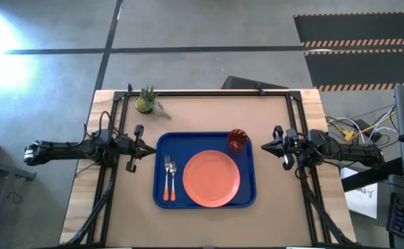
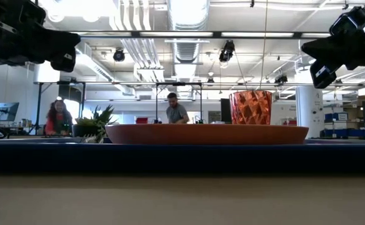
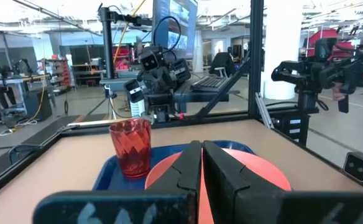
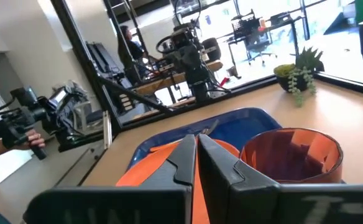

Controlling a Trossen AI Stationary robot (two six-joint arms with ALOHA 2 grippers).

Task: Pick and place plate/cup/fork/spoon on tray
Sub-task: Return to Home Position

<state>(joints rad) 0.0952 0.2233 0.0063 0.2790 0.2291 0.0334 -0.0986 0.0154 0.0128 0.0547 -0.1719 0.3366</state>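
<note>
Both grippers, left (image 1: 149, 149) and right (image 1: 264, 146), hang closed and empty beside the tray (image 1: 247, 197). Plate (image 1: 211, 178), cup (image 1: 237, 140), fork (image 1: 167, 178) and spoon (image 1: 173, 180) sit inside.

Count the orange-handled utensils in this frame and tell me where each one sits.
2. The fork and the spoon lie side by side in the tray, left of the plate, fork nearer the tray's left rim. None appears hidden.

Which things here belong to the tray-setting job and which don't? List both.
Job: tray, plate, cup, fork, spoon, all already on the tray.
Not the job: potted plant at the table's far left corner.
</note>
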